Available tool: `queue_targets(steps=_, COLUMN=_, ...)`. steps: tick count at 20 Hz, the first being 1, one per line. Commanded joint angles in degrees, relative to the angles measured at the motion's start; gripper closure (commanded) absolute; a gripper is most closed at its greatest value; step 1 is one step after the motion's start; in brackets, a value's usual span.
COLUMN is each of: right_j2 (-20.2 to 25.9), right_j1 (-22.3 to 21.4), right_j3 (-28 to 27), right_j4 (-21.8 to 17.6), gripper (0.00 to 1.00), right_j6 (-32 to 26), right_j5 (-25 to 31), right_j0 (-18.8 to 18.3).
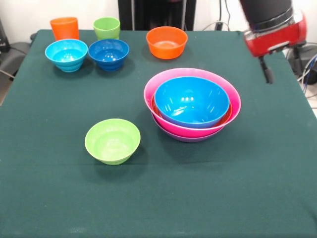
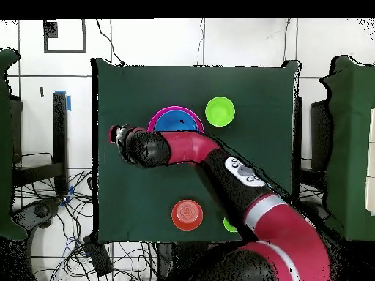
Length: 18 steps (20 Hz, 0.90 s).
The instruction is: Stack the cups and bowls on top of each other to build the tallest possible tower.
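The tower [image 1: 192,104] stands right of the table's middle: a big blue bowl [image 1: 190,101] nested in orange, pink and purple bowls; it also shows in the overhead view [image 2: 176,121]. A small lime-green bowl [image 1: 112,140] stands alone to its left. Along the far edge stand the orange cup [image 1: 64,27], the lime-green cup [image 1: 107,27], a light-blue bowl [image 1: 66,54], a dark-blue bowl [image 1: 108,53] and a small orange bowl [image 1: 167,42]. My gripper [image 1: 267,69] hangs under the red wrist, raised to the right of the tower near the table's right edge, with nothing seen in it.
The dark green cloth [image 1: 59,198] covers the table. In the overhead view my arm [image 2: 220,165] reaches across the table and hides the far-row cups and bowls except the small orange bowl [image 2: 187,214] and a bit of the lime-green cup [image 2: 229,225]. Cables lie beyond the table's edges.
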Motion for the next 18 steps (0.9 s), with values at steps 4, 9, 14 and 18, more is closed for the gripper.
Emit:
queue_targets(steps=4, right_j2=7.0, right_j1=8.3, right_j3=-13.0, right_j4=-5.7, gripper=0.00, right_j6=-22.9, right_j5=24.0, right_j0=-8.2)
queue_targets(steps=9, right_j2=9.5, right_j1=7.4, right_j3=-8.4, right_j4=-6.8, gripper=0.00, right_j6=-20.7, right_j5=22.6, right_j0=-12.7)
queue_targets(steps=14, right_j2=10.6, right_j1=7.3, right_j3=-3.8, right_j4=-8.9, gripper=0.00, right_j6=-17.7, right_j5=18.5, right_j0=-15.7)
queue_targets(steps=18, right_j2=11.7, right_j1=5.3, right_j3=-0.7, right_j4=-10.6, gripper=0.00, right_j6=-15.1, right_j5=17.1, right_j0=-17.6)
